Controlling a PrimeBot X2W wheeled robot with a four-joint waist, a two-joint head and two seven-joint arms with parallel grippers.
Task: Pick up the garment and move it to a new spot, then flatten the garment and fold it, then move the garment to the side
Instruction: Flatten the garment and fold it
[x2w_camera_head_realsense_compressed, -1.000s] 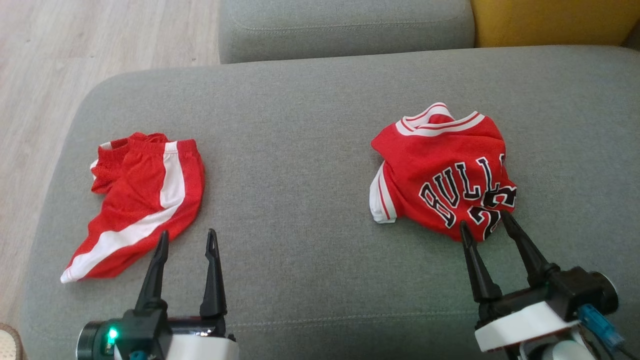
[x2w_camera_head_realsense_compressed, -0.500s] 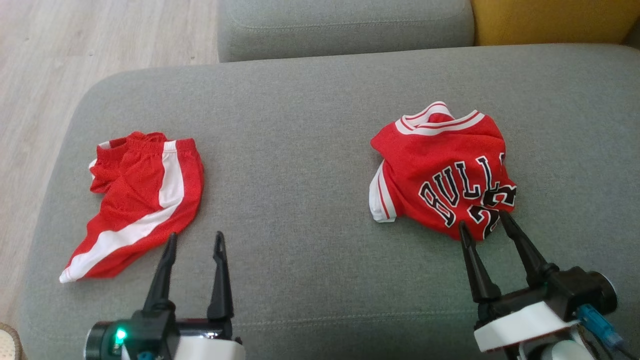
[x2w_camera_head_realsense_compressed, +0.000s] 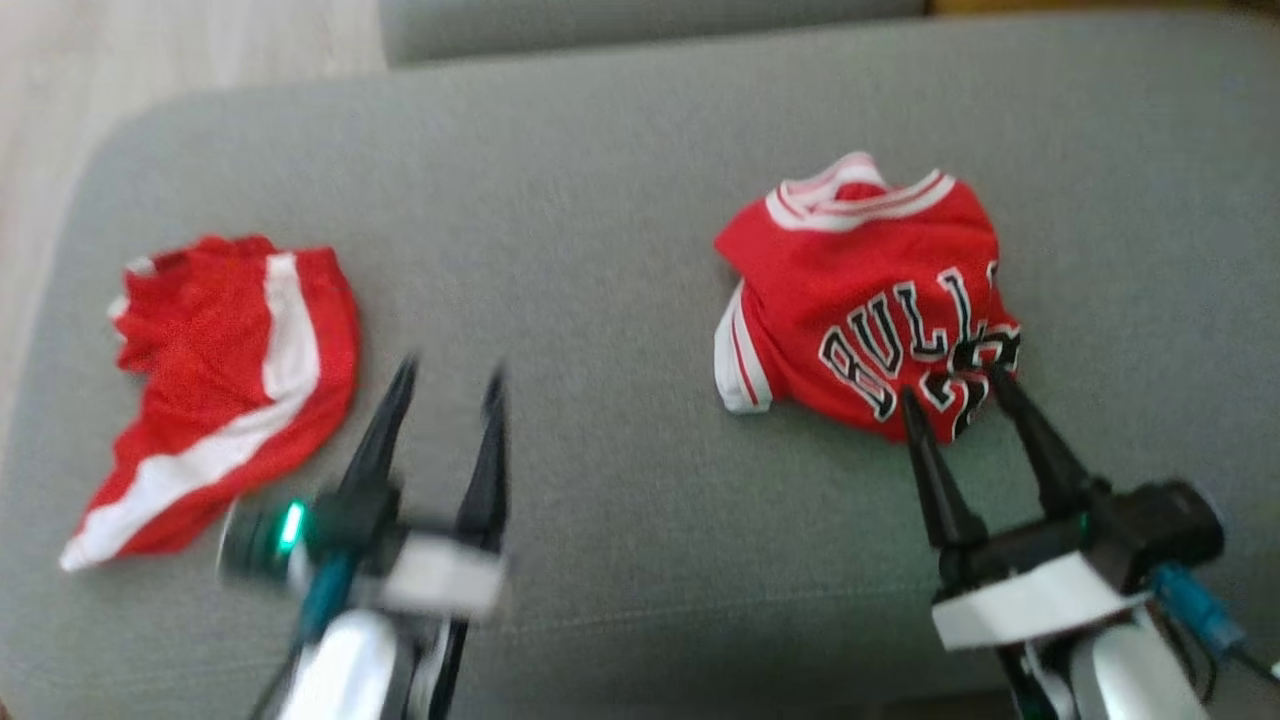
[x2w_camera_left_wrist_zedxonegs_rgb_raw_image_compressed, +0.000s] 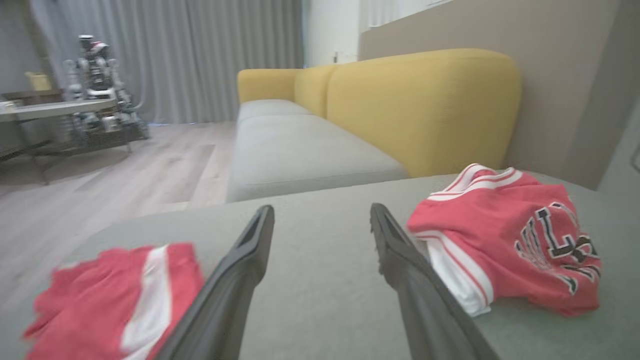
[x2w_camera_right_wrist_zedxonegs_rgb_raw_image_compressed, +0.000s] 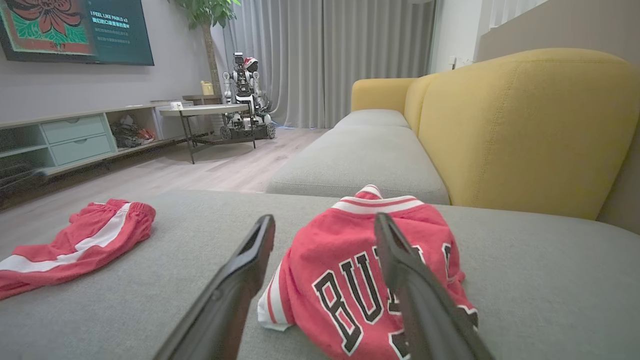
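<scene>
A crumpled red jersey with black "BULLS" lettering lies at the right of the grey sofa cushion. Red shorts with a white stripe lie at the left. My right gripper is open, its tips at the jersey's near edge over the number print. In the right wrist view the right gripper frames the jersey between its fingers. My left gripper is open and blurred, over bare cushion just right of the shorts. The left wrist view has the left gripper between the shorts and the jersey.
The cushion's rounded left edge drops to a pale wood floor. A yellow backrest rises behind the jersey, and a second grey seat runs on beyond. Another robot stands by a table far across the room.
The head camera has shifted, so the whole picture slid up and left. My left gripper has moved forward and to the right, past the shorts' edge. The right gripper stays at the jersey's near edge.
</scene>
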